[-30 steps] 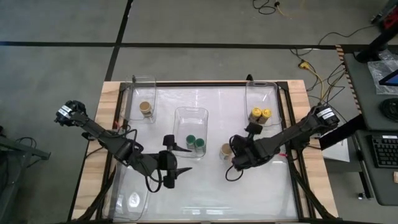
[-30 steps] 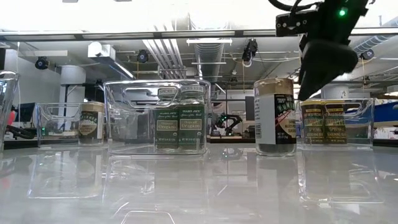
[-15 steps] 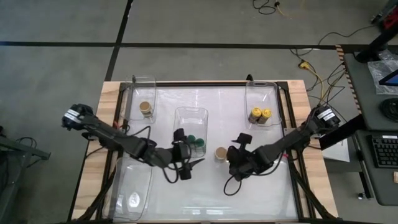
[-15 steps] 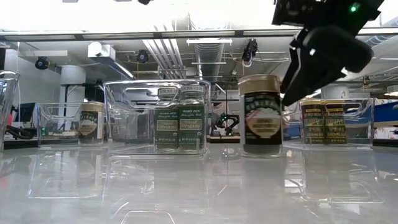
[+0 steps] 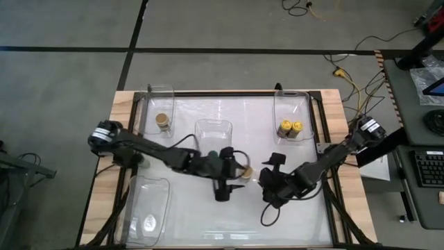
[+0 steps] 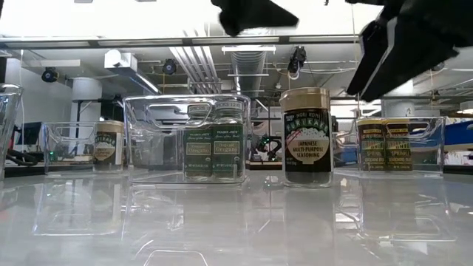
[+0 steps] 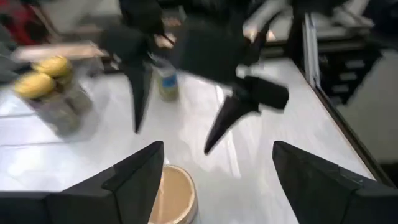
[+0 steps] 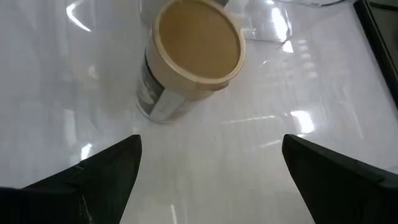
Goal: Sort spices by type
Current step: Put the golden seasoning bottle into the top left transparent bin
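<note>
A tan-lidded spice jar (image 5: 244, 172) stands upright on its base near the table's middle (image 6: 307, 137). My left gripper (image 5: 230, 175) hovers open just left of it and higher than its lid. In the left wrist view the lid (image 7: 174, 194) shows between the fingers of my left gripper (image 7: 217, 149). My right gripper (image 5: 268, 179) is open to the jar's right, with the jar (image 8: 189, 59) ahead of my right gripper (image 8: 211, 140). In the low view both grippers, left (image 6: 251, 11) and right (image 6: 406, 44), are dark shapes above the jar.
Clear bins sit on the glossy table. The centre bin (image 5: 212, 132) holds two green-lidded jars (image 6: 213, 144). The far-right bin (image 5: 291, 104) holds two yellow-lidded jars (image 5: 290, 127). The far-left bin (image 5: 159, 101) holds one tan-lidded jar (image 5: 162, 121). A near-left bin (image 5: 149, 208) holds no jar.
My left gripper has swung from the table's left toward the right, across the front of the centre bin, up to the tan-lidded jar. The jar has slid a little leftward and turned about. My right gripper has drawn back from it toward the near right.
</note>
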You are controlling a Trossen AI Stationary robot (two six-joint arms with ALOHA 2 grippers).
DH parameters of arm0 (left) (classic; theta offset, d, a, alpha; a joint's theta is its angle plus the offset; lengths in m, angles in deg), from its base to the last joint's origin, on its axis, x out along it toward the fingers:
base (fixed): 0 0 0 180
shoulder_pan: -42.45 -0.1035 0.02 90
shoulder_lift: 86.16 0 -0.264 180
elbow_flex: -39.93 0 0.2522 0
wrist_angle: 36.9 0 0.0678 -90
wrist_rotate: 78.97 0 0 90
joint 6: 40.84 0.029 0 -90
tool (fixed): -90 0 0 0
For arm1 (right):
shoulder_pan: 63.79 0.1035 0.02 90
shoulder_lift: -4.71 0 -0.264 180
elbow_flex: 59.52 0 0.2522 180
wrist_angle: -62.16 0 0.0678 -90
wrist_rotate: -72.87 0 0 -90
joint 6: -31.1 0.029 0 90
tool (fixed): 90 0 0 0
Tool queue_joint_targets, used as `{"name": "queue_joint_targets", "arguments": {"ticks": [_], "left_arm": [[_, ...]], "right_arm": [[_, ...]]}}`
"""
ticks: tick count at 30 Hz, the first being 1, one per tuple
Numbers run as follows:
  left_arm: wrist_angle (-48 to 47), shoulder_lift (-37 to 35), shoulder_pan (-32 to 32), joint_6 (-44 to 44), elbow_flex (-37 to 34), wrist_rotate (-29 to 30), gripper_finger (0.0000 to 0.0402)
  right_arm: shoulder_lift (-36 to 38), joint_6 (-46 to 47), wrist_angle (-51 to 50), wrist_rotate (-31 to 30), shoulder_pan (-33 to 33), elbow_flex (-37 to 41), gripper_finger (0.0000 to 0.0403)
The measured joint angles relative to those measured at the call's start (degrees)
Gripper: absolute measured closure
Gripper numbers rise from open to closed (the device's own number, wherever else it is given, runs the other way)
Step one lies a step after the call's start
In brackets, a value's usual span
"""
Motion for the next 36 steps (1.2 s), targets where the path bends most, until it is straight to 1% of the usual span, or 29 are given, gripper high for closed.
{"name": "queue_joint_targets", "arguments": {"ticks": [2,7,13,20,25,33,36], "left_arm": [[-4.34,2.45,-1.46,0.68,3.29,-2.55,0.0108],[-12.11,8.33,-4.29,2.66,10.19,-3.62,0.0079],[-21.50,15.00,-6.10,5.32,19.32,-9.35,0.0053],[-33.42,19.92,-6.51,8.71,28.02,-9.26,0.0050],[-34.69,21.98,-6.88,8.95,31.16,-9.16,0.0050],[-36.05,22.68,-7.48,9.26,31.66,-8.89,0.0050],[-38.07,22.68,-7.53,10.70,33.41,-8.91,0.0050]], "right_arm": [[0.96,0.84,0.00,-0.04,0.74,0.00,0.0024],[2.77,2.74,-0.44,0.38,2.73,0.00,0.0024],[3.54,7.05,-3.78,0.40,5.44,0.04,0.0024],[3.53,11.94,-7.64,0.41,7.90,0.36,0.0024],[3.55,13.79,-7.72,0.41,8.98,1.03,0.0024],[3.55,15.31,-7.89,0.43,9.78,1.46,0.0024],[3.55,15.79,-7.78,0.43,9.89,1.48,0.0024]]}}
